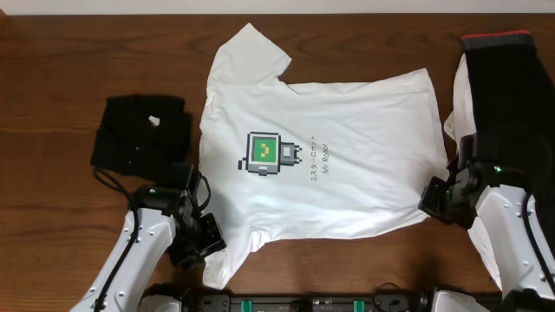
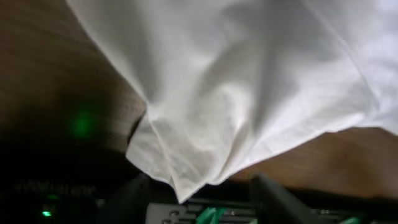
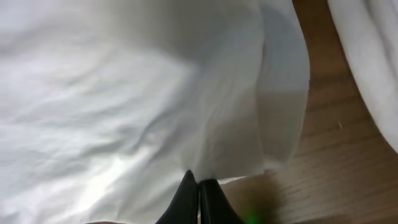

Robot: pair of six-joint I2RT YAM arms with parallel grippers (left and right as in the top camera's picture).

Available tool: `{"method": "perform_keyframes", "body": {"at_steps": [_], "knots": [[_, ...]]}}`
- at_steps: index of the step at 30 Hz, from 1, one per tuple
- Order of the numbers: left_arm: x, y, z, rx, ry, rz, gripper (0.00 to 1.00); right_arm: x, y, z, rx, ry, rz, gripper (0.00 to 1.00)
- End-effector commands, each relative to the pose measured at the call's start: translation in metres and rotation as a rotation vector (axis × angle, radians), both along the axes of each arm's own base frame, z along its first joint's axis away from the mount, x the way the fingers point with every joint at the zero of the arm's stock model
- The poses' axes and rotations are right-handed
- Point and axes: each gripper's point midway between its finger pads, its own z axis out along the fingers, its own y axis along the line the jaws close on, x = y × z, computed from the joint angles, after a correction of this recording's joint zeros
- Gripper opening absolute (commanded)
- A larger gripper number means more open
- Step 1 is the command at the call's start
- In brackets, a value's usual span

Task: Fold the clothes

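White T-shirt flat on desk, logo up, collar toward robot's left. Right hand pinched shut on near hem corner. Left hand jaws apart around near sleeve, not yet clamped. Close your left hand fully before lifting. Raise both hands level and keep the near edge taut.

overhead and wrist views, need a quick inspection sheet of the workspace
surface: dark wooden table
job's things: white T-shirt spread flat, logo up; folded black garment at left; red-banded black garment at right, over white cloth
clutter: nothing seen
hands: left hand open at the near sleeve; right hand shut, apparently pinching the shirt's hem
cables: dark cable looping beside the left arm
surroundings: dark rail with green parts along the near edge
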Motion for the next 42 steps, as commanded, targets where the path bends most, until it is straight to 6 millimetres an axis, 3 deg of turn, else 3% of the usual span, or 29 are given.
{"method": "perform_keyframes", "body": {"at_steps": [1,9,14,21,28,29,31,34,38,42], "knots": [[0.0,-0.004,0.003,-0.025,-0.007,-0.018,0.6,0.004,0.001,0.005,0.017,-0.024,0.018,0.01],[-0.004,0.0,-0.003,-0.006,0.004,-0.014,0.63,0.005,0.001,0.005,0.017,-0.026,0.018,0.01],[-0.015,-0.006,-0.004,-0.022,0.035,-0.046,0.56,0.007,0.001,0.006,0.015,-0.034,0.017,0.01],[-0.009,-0.021,-0.021,-0.018,0.001,-0.098,0.52,0.011,0.0,0.006,0.014,-0.049,-0.001,0.01],[-0.016,-0.023,-0.038,0.019,0.095,-0.117,0.53,0.011,0.0,0.006,0.014,-0.049,-0.001,0.01],[-0.017,-0.023,-0.04,0.022,0.106,-0.117,0.51,0.011,0.0,0.006,0.014,-0.049,-0.001,0.01],[-0.019,-0.022,-0.042,0.028,0.126,-0.117,0.38,0.011,0.0,0.006,0.014,-0.049,-0.001,0.01],[-0.021,-0.024,-0.042,0.014,0.146,-0.113,0.06,0.011,0.0,0.006,0.014,-0.049,-0.002,0.01],[-0.014,-0.031,-0.027,-0.017,0.133,-0.115,0.06,0.011,0.0,0.006,0.014,-0.049,-0.008,0.01],[0.004,-0.038,0.002,-0.046,0.064,-0.165,0.06,0.013,0.001,0.006,0.021,-0.057,-0.003,0.01]]}}
